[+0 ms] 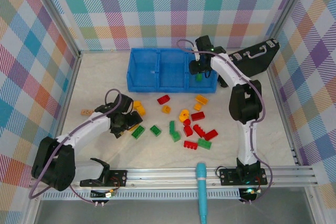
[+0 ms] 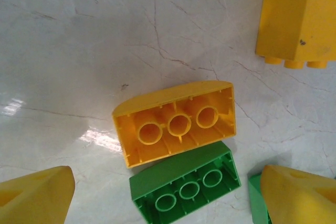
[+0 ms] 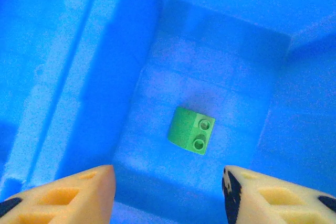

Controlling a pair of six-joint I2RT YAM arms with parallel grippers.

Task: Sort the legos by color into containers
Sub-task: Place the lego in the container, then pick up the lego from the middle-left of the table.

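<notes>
One yellow brick point(image 2: 176, 124), underside showing, green brick point(image 2: 186, 187) alongside, long axes parallel

- Bright, even overhead light; soft shadows on the table point(image 1: 100, 90).
- White glare patch on its marble in the left wrist view.
- Blue bin point(image 3: 79, 51) soft, oversaturated.

Loose legos point(image 1: 198, 116) crowd the table's point(image 1: 94, 82) middle; its far-left corner and right edge are open. The blue bin point(image 1: 157, 86) and black case point(image 1: 257, 59) block the far edge.

legos point(image 1: 198, 116) before bin point(image 1: 144, 69), lego point(image 3: 191, 130) in right container point(image 3: 231, 66)
</notes>
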